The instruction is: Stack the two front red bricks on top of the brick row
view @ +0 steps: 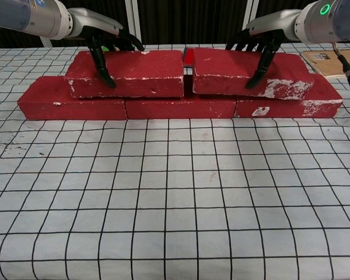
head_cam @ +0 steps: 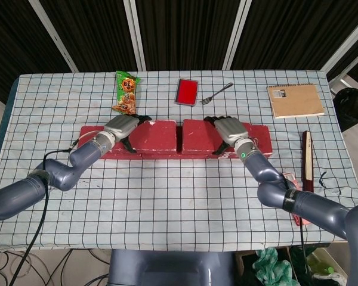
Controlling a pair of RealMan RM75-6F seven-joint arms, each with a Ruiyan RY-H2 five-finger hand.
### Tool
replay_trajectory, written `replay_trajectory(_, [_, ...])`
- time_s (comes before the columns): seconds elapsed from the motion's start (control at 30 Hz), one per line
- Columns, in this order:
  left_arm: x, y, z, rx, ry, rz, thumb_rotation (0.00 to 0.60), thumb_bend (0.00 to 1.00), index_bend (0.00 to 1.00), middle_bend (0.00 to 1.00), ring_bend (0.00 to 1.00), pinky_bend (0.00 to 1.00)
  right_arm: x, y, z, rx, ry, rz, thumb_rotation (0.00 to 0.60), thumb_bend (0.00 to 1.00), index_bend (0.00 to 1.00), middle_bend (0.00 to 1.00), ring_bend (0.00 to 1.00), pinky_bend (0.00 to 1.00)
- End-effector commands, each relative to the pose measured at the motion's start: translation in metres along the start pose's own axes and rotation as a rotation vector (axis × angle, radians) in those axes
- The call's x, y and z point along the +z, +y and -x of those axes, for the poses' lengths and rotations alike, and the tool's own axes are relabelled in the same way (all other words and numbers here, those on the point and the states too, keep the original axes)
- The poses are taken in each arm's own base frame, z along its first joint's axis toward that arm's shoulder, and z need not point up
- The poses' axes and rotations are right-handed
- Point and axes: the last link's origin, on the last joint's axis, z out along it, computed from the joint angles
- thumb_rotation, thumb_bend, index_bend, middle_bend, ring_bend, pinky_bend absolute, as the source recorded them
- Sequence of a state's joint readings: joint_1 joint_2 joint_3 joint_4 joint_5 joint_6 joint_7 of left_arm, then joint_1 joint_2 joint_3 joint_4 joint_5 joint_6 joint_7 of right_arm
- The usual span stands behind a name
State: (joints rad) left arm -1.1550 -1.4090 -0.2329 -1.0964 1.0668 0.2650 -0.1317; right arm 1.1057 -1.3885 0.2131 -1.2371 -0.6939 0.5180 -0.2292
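Chest view: brick row lies along the checked tablecloth, three bricks end to end. On top sit two more red bricks, left upper brick and right upper brick, nearly end to end near the middle with a narrow dark gap between them. Left hand grips the left upper brick near its middle, fingers draped over the top and one dark finger running down the front face. Right hand holds the right upper brick the same way, fingers spread over the top, one down the front. Right upper brick looks slightly tilted, its outer end riding on the row; whether it rests flat I cannot tell. White scuffs on the row's right end. Head view, from above: same left hand and right hand clasp the bricks near their middles, forearms angling in from both sides; gap between upper bricks plain here. Only this view shows the whole far table: snack packet, red card case, fork, brown notebook, and a dark bar-shaped thing at the right edge. The chest view shows part of the notebook and a bit of the red case.
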Motion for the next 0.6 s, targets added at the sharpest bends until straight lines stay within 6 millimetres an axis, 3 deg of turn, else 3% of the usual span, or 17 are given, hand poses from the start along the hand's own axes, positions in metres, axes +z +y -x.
replay_trajectory(0.03, [0.0009, 0.0003, 0.0010, 0.002, -0.006, -0.001, 0.600, 0.23, 0.17, 0.17, 0.06, 0.12, 0.0020, -0.0010, -0.0005, -0.002, 0.009, 0.000, 0.600, 0.05, 0.21, 0.22, 0.21, 0.19])
replay_trajectory(0.6, [0.0004, -0.0057, -0.0030, -0.006, 0.010, -0.019, 0.600, 0.23, 0.17, 0.17, 0.06, 0.11, 0.0054, -0.0036, 0.0022, 0.002, 0.008, -0.007, 0.600, 0.05, 0.21, 0.22, 0.21, 0.19])
